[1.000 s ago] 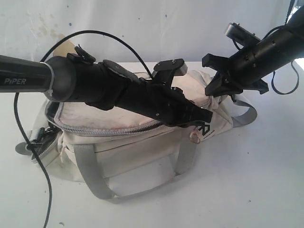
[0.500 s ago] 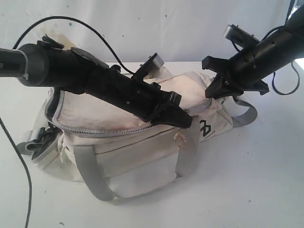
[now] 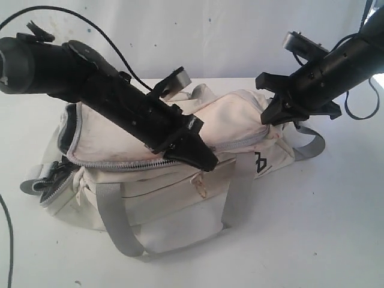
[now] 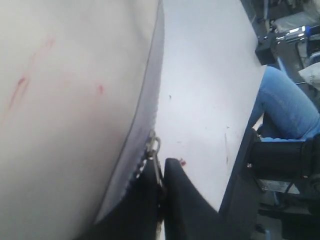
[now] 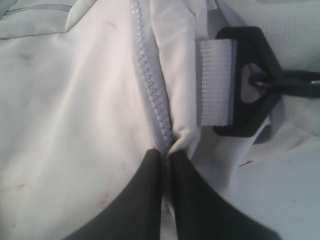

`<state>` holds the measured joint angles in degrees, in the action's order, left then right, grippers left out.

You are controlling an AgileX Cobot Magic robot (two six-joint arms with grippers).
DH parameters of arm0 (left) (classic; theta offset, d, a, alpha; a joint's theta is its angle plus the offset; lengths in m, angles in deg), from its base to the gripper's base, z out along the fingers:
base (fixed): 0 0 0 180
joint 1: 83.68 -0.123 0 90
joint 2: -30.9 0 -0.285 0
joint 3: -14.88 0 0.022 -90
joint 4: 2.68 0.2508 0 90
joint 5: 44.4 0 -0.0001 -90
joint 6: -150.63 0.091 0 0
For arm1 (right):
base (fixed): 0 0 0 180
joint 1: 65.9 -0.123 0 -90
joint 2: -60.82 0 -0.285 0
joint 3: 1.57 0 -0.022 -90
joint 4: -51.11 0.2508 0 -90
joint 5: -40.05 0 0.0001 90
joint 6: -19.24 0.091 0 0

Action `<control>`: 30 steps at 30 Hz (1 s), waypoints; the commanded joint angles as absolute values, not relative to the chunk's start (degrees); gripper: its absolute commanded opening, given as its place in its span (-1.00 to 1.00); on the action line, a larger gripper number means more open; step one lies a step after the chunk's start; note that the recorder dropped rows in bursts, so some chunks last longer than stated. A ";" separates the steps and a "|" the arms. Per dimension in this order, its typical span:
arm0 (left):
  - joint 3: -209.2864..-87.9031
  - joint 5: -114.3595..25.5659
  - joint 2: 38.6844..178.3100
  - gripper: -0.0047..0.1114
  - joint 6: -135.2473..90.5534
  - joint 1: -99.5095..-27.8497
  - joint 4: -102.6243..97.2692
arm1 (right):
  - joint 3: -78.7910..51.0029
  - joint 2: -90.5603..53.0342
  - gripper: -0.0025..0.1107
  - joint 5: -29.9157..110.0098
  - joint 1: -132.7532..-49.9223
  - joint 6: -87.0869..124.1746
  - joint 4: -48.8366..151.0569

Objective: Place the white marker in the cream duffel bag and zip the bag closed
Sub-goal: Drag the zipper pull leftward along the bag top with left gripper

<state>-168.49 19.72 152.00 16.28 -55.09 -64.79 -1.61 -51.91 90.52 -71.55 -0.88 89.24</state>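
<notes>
Both grippers are clamped on the cream duffel bag. At the left end the zipper gapes, with dark lining showing at the corner. My left gripper, closed on the zipper pull, has slid leftward along the track over the last second, leaving joined teeth to its right. My right gripper pinches the fabric at the right end, anchoring the bag. I see no white marker anywhere, so I judge it is already inside. Zipping is under way, and only the left stretch remains.

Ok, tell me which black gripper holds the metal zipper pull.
The left gripper, shut on the pull partway along the cream fabric duffel bag; the right gripper pinches fabric at the zipper's end.
</notes>
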 commanded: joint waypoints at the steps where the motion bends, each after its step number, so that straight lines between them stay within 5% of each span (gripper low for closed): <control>1: -168.54 21.41 147.45 -0.92 11.89 -54.99 -56.85 | -1.20 -51.69 -0.96 87.18 -71.04 -1.45 86.14; 30: -164.94 25.57 134.22 -0.92 -10.52 -56.71 -9.84 | -1.20 -51.69 -0.96 85.38 -70.96 0.36 80.89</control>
